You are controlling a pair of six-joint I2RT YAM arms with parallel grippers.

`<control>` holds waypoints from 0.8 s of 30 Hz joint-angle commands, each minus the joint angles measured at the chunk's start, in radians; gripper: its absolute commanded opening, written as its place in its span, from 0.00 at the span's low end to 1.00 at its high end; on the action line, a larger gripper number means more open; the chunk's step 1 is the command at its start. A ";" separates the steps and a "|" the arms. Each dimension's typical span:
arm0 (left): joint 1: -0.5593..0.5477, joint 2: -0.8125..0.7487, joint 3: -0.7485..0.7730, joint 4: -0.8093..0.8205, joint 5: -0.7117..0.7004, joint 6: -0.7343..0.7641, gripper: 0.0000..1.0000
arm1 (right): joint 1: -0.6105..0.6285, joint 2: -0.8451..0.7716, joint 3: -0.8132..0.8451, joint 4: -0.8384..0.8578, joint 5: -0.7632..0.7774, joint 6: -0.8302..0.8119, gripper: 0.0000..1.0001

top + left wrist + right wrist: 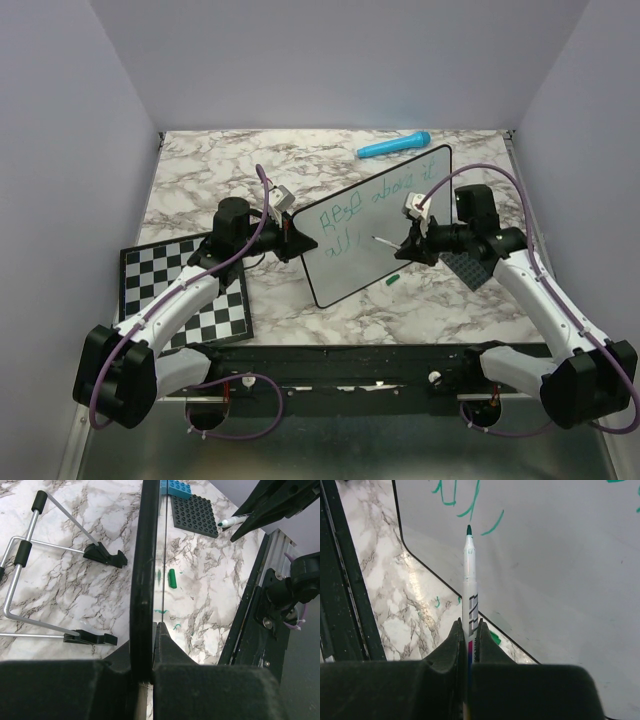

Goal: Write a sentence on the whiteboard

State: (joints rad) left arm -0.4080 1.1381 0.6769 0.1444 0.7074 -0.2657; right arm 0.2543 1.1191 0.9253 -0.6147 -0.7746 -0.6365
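Observation:
The whiteboard (385, 235) stands tilted on edge in the middle of the table. My left gripper (296, 243) is shut on its left rim; the left wrist view shows the black rim (145, 555) edge-on between my jaws (152, 630). The sentence (398, 186) is green scribble with a shorter second line (340, 215) and a few strokes at its end. My right gripper (412, 243) is shut on a white green-tipped marker (469, 580). The marker's tip points at the board (560, 580), just below the last strokes (470, 500). I cannot tell whether the tip touches the board.
A green marker cap (393, 280) lies on the marble by the board's near edge. A checkerboard (185, 285) lies at the left and a dark studded plate (470, 265) under my right arm. A light-blue tube (394, 146) lies at the back. A metal wire stand (50, 580) is behind the board.

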 commanded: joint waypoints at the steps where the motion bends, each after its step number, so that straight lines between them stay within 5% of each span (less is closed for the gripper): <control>1: -0.002 0.005 -0.020 -0.131 -0.079 0.094 0.00 | 0.019 -0.008 -0.028 0.047 -0.017 0.023 0.01; 24: -0.002 -0.005 -0.020 -0.124 -0.079 0.097 0.00 | 0.019 -0.035 -0.069 0.078 -0.008 0.031 0.01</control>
State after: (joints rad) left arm -0.4099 1.1324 0.6769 0.1402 0.7055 -0.2584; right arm 0.2687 1.0992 0.8707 -0.5617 -0.7746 -0.6167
